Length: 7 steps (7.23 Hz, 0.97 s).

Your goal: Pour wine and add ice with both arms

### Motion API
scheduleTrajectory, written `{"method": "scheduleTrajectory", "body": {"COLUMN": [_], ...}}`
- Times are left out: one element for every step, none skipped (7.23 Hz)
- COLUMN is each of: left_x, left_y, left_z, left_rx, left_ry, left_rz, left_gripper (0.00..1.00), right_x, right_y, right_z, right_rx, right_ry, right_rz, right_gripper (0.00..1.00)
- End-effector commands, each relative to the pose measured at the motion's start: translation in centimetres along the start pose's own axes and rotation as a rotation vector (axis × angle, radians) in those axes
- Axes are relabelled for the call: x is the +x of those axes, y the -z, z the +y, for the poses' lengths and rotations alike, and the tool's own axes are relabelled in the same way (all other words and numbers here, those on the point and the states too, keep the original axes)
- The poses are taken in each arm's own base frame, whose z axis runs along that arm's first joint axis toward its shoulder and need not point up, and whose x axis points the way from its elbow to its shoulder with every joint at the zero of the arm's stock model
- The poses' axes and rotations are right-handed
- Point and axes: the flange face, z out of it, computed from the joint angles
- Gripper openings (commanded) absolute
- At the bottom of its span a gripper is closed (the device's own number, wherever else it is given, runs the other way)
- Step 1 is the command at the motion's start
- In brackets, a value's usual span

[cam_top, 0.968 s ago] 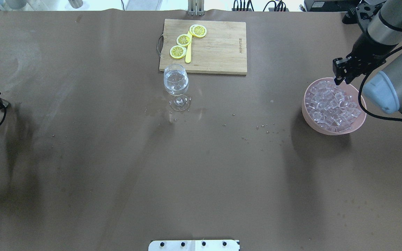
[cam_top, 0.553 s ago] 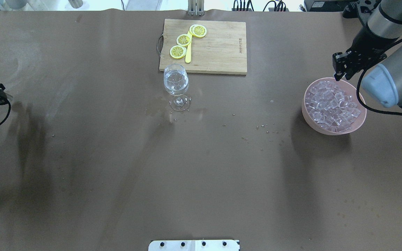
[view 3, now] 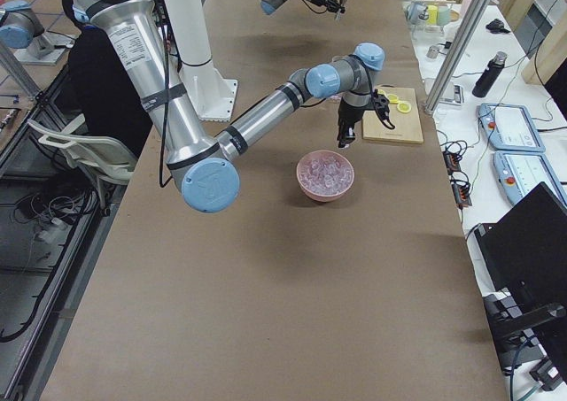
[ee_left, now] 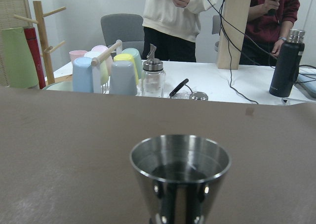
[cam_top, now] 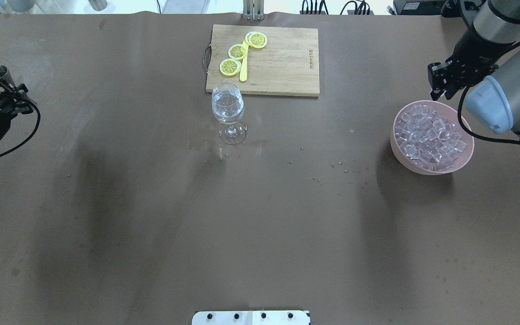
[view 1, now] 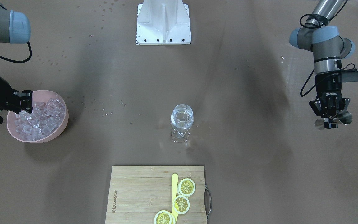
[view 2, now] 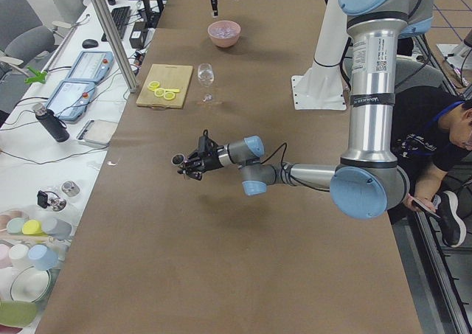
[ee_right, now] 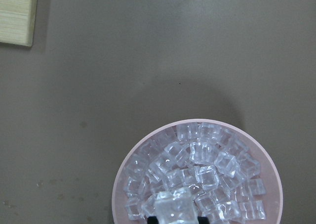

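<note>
on the brown table (cam_top: 260, 234), toward the right edge and about midway between the near and far edges, the pink bowl (cam_top: 415, 168) is heaped with ice (cam_top: 431, 135). the right gripper (cam_top: 439, 91) hangs just above the bowl's far rim; in its wrist view one ice cube (ee_right: 173, 202) looms large over a dark fingertip, so the jaws seem clenched on that cube, though the hold itself is mostly hidden. a trail of droplets (cam_top: 343, 168) lies between the bowl and the wine glass (cam_top: 228, 107), which stands upright near the middle of the table, toward the far edge, with the wine (view 1: 182, 120) showing as clear liquid in its bowl. at the left edge the left gripper (view 1: 330, 121) is clamped on a steel jigger (ee_left: 180, 169), held upright above the table; whether liquid remains inside i cannot tell. against the far edge sits the cutting board (cam_top: 282, 58) with lemon slices (cam_top: 237, 52). the likely next move is carrying the cube across to the glass. the risk is the glossy cube squirting out of a thin pinch on the way. released from too high, it could splash the wine out. a finger clipping the rim could topple the stemmed glass. any tilt of the jigger could dribble what it may hold.
</note>
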Motion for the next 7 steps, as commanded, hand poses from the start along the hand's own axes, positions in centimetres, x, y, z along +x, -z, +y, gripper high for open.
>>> {"method": "scheduleTrajectory", "body": {"left_x": [7.5, 12.8, 20.4, 26.0, 29.0, 29.9, 30.6], "left_y": [1.1, 0.4, 0.9, 1.9, 3.0, 4.0, 4.6], "left_z": [-5.0, -8.1, -8.9, -8.8, -7.5, -7.1, -5.9], "left_rx": [0.008, 0.078, 0.085, 0.090, 0.083, 0.103, 0.108], "left_ry": [-0.106, -0.161, -0.189, -0.207, -0.230, -0.228, -0.239], "left_rz": [0.002, -0.028, -0.029, -0.021, -0.014, -0.009, -0.006], "left_gripper": [0.18, 0.17, 0.17, 0.17, 0.16, 0.16, 0.16], "right_x": [-0.1, -0.3, -0.2, -0.2, -0.4, -0.1, 0.3], "right_y": [0.1, 0.3, 0.2, 0.2, 0.3, 0.7, 1.0], "right_z": [-0.1, -0.1, -0.1, -0.1, -0.2, -0.3, -0.4], "right_rx": [0.002, 0.004, 0.004, 0.004, 0.005, 0.011, 0.015], "right_ry": [0.000, -0.001, -0.005, -0.009, -0.009, -0.013, -0.020], "right_rz": [-0.001, -0.002, 0.000, 0.000, -0.001, -0.003, -0.003], "right_gripper": [0.00, 0.00, 0.00, 0.00, 0.00, 0.00, 0.00]}}
